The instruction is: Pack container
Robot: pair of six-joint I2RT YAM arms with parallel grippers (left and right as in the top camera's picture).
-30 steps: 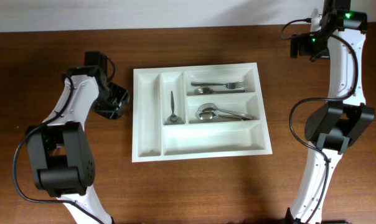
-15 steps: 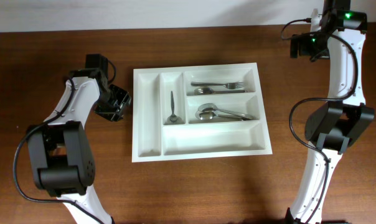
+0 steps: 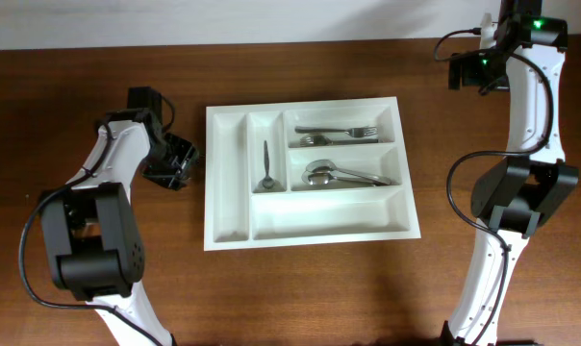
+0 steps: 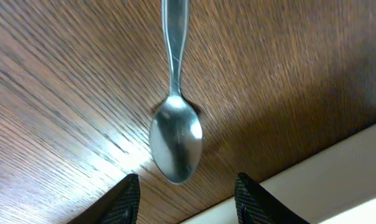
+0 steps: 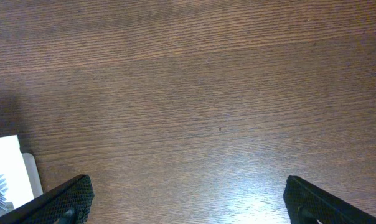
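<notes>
The container (image 3: 329, 217) lies flat on the table (image 3: 300, 298) at the centre of the overhead frame, every compartment open upward so cutlery can be lowered straight in. It is sorted by kind. Forks (image 3: 337, 132) fill the upper-right wide compartment, spoons (image 3: 341, 175) the middle one, and a small spoon (image 3: 266, 165) the second narrow one. The leftmost narrow and bottom wide compartments are empty.

Just left of the container, the left hand (image 4: 188, 202) hangs over a loose spoon (image 4: 175, 134) lying on the table. Its fingers are parted either side of the bowl and grip nothing, probably lined up for a pick. The right hand (image 5: 188, 199), at the overhead frame's upper right, is spread wide and empty, well apart from the work.
</notes>
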